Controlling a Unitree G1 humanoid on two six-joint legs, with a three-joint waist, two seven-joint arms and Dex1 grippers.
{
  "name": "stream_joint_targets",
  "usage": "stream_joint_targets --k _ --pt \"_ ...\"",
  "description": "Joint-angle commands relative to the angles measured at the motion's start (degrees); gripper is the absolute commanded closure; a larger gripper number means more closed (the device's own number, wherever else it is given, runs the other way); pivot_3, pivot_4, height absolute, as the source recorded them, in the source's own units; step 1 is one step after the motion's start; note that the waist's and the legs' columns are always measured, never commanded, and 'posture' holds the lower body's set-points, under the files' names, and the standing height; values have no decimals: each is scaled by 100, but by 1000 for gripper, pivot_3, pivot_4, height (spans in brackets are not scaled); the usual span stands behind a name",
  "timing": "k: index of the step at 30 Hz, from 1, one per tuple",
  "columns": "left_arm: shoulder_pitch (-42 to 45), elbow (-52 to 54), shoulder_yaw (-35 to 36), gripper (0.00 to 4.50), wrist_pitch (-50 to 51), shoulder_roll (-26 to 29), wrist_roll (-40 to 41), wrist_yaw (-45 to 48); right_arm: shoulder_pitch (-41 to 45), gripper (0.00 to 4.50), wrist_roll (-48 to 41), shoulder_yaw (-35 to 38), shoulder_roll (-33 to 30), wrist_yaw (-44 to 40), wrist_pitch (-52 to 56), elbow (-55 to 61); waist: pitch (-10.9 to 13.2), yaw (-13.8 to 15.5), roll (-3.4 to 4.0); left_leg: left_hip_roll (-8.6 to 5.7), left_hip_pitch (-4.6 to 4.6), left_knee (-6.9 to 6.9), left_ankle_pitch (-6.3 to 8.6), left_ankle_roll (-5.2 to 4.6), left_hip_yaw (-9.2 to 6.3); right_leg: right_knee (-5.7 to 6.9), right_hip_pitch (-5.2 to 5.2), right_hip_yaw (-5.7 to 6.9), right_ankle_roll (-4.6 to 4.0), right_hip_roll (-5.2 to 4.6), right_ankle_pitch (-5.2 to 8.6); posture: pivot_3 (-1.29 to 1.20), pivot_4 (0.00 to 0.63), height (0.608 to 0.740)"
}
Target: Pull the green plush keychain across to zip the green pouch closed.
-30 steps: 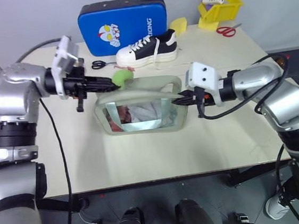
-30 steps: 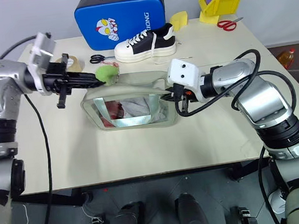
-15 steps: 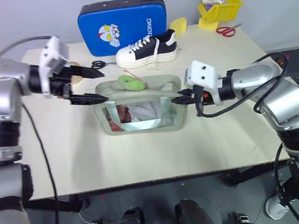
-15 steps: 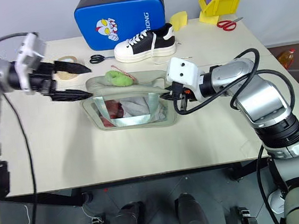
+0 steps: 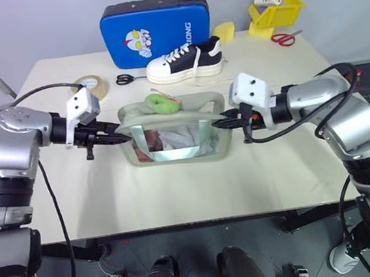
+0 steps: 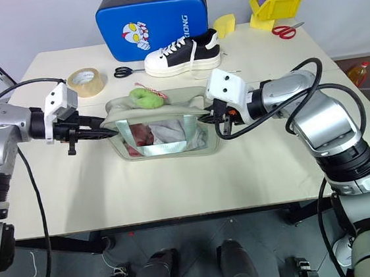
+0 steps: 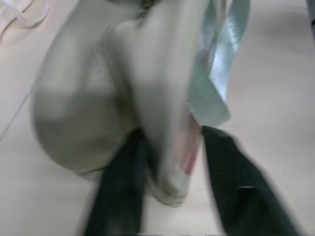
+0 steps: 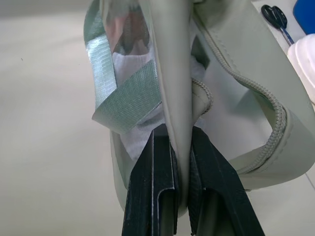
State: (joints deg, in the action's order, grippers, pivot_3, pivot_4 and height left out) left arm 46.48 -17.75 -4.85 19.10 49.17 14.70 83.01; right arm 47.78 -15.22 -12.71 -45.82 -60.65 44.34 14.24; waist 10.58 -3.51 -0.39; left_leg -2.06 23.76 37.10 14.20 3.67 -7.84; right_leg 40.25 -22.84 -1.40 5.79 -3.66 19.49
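one green pouch (image 5: pixel 173 134) lies at the middle of the tabletop (image 5: pixel 177 192), its long axis from 9 to 3 o'clock, the open top facing up. one green plush keychain (image 5: pixel 160 101) rests on its top edge toward 10 o'clock. left claw (image 5: pixel 120 137) is closing on the 9 o'clock end, right claw (image 5: pixel 221 123) is closed on the 3 o'clock end

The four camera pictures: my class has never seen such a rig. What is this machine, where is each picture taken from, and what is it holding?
A humanoid robot with two arms, each ending in a two-fingered gripper. The two wide pictures come from its head, looking down at the table; the two close ones from its wrists. The right gripper pinches one end of the green pouch; the left gripper is closing on the other. The green plush keychain lies on top, unheld. Behind stand a shoe and a blue case.
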Motion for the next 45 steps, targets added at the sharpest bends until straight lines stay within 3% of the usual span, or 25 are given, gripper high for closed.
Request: stream_joint_targets --k 1,2,5,8,12,19,24,27,34,35,39,45 --pt "19 179 46 4459 -26 -30 28 -42 280 4500 -203 328 -73 -48 59 228 0 -1 0 0 0 0 0 0 0 0 0 0 0 0 0 0 150 740" --pt "37 174 46 4459 -30 -34 -2 -88 307 4500 -277 378 -144 -127 111 225 0 -1 0 0 0 0 0 0 0 0 0 0 0 0 0 0 150 740" --pt "67 176 57 4500 -72 -51 -33 -151 386 3445 -833 683 -379 -502 446 402 0 18 0 -1 0 1 0 0 0 -1 2 0 0 -1 0 0 150 740" --pt "75 174 56 4500 -60 -66 -43 -159 657 1979 -1383 1092 -464 -793 471 418 0 37 1 -1 1 1 0 0 0 -4 3 0 0 -2 0 0 150 740" --pt "57 243 47 4500 -18 -101 -26 -190 1367 20 -1211 967 29 -276 374 -130 0 -18 1 0 -18 -2 0 -1 4 0 15 -1 -2 1 -1 0 150 740" --pt "-4 418 81 4500 159 -135 50 -277 1988 20 -751 -56 1374 620 768 -648 0 -47 1 2 -25 -6 0 0 -2 0 18 -4 -2 1 -1 0 150 740" --pt "-72 502 135 4500 244 -91 76 -322 2101 20 -426 -542 1695 815 886 -910 0 -1 1 -2 -19 -1 -1 1 -15 -2 16 -3 -2 -5 -1 0 150 740" --pt "-112 554 157 4500 259 -52 100 -336 2154 754 -224 -670 1707 909 894 -1080 0 -28 1 -4 -18 -1 -1 1 -15 -2 15 -3 -2 -4 -1 0 150 740" --pt "-162 652 193 4500 288 -16 154 -378 2127 4205 -286 -548 1557 805 1038 -995 0 -42 1 -2 -18 -5 0 1 -16 -1 13 -3 -2 -1 -1 0 150 740" --pt "-163 656 197 4500 287 -18 163 -379 2127 4432 -303 -534 1537 791 1057 -977 0 -41 1 -2 -18 -5 0 1 -16 -1 13 -3 -2 -1 -1 0 150 740" --pt "-147 638 203 4500 292 -22 168 -429 2144 4432 -355 -330 1335 777 1170 -954 0 -41 1 -2 -18 -5 0 0 -15 -1 13 -3 -2 -1 -1 0 150 740" --pt "-271 601 339 4500 370 66 255 -516 1661 4432 -661 705 203 698 1587 -564 0 19 1 -4 -16 -6 0 0 -15 -6 14 -3 -2 -4 -1 0 150 740"
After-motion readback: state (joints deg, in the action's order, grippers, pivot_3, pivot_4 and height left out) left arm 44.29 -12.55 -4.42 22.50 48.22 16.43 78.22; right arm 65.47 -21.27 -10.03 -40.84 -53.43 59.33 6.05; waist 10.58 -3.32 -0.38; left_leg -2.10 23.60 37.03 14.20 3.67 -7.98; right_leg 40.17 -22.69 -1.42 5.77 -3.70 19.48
